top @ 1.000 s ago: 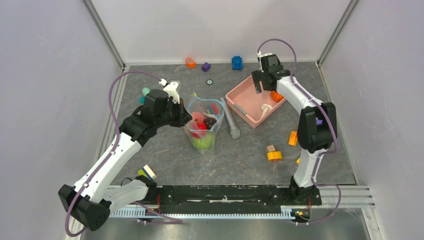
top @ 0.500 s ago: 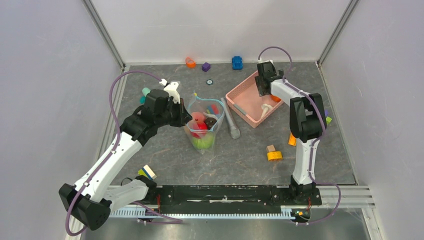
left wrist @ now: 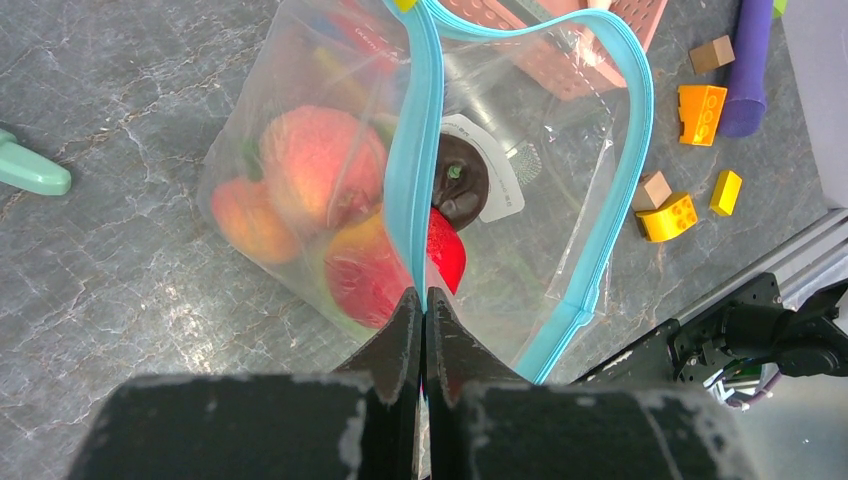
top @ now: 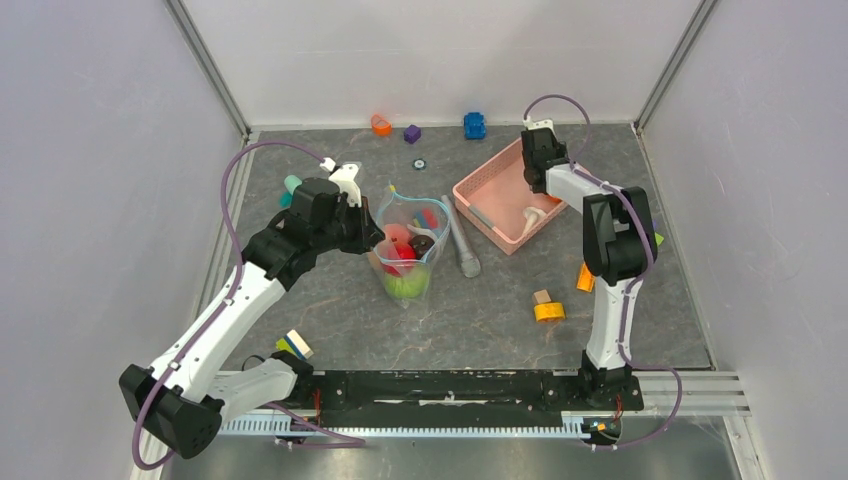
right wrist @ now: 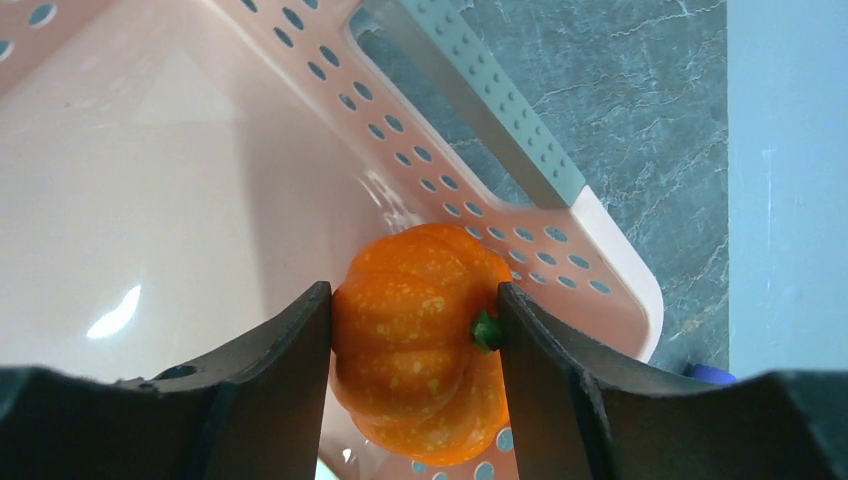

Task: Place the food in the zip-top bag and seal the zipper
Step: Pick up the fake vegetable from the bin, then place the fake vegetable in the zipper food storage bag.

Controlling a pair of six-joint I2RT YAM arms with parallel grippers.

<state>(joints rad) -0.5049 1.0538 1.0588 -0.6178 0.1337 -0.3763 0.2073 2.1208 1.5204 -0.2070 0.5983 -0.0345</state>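
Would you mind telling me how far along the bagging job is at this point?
Done: several fruits, red, peach and green, lie in the bag. In hand: the left gripper pinches the zipper, mouth open, and the right gripper is closed on the pumpkin in the basket. Left: bag the pumpkin and the white mushroom, then seal.
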